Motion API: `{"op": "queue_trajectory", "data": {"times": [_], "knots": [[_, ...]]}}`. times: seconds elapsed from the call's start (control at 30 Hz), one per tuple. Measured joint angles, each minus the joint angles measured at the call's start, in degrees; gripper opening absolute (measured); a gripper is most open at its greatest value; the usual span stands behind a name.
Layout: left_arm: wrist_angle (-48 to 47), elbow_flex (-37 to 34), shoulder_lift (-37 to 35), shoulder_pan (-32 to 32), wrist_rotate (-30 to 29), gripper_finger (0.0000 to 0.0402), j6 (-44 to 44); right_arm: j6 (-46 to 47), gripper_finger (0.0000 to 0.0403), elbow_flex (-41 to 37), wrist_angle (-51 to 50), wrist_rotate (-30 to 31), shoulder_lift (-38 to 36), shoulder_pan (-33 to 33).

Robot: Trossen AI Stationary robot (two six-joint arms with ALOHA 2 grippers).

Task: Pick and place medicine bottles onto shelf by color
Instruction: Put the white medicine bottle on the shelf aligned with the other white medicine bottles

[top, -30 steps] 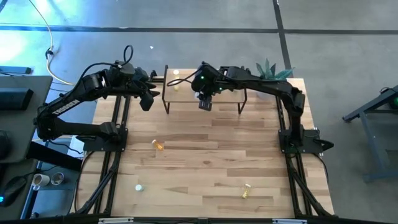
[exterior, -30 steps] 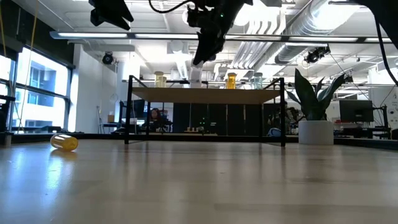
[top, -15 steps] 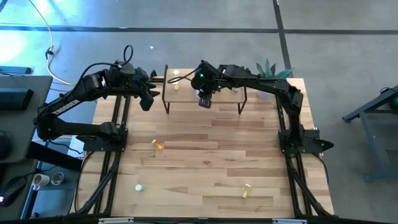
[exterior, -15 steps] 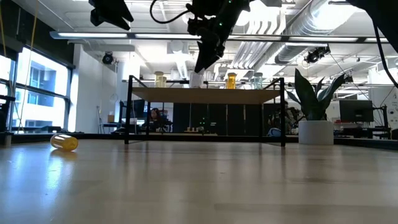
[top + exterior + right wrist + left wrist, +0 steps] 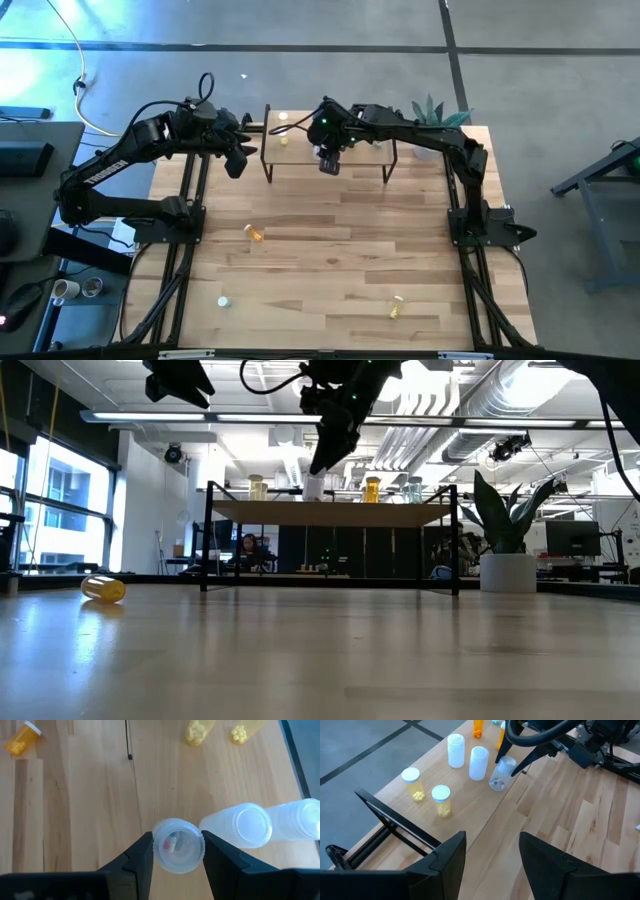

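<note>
The shelf [image 5: 300, 160] stands at the table's far edge. On its board [image 5: 470, 805] stand two yellow medicine bottles [image 5: 441, 800], two white ones [image 5: 479, 762] and orange ones [image 5: 478, 727]. My right gripper [image 5: 329, 163] hangs over the shelf's near edge, shut on a clear medicine bottle [image 5: 501, 772] beside the white ones [image 5: 245, 827]. My left gripper [image 5: 492, 842] waits open and empty to the left of the shelf. An orange bottle [image 5: 255, 233], a pale one [image 5: 224, 300] and a yellow one [image 5: 397, 308] lie on the table. My right gripper pinches the clear bottle's round sides [image 5: 156, 845] between its two fingers, near its capped upper end. The fingers slant down from above toward the table's left side. The bottle hangs tilted, its lower end [image 5: 496, 784] close over the shelf board; whether it touches the board, I cannot tell.
A potted plant [image 5: 435, 110] stands at the table's far right corner, beside the shelf. In the low view the orange bottle [image 5: 103, 588] lies on its side at the left. The wooden tabletop [image 5: 340, 260] spreads between the two arm bases.
</note>
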Motion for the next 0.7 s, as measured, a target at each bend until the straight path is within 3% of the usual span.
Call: {"op": "queue_trajectory", "data": {"times": [0.4, 0.7], "knots": [[0.0, 0.0, 0.0, 0.0, 0.0, 0.0175, 0.0, -0.7, 0.0170, 0.0, 0.2, 2.3, 0.0, 0.0], [0.0, 0.0, 0.0, 0.0, 0.0, 0.0175, 0.0, -1.2, 0.0173, 0.0, 0.9, 2.3, 0.0, 0.0]]}}
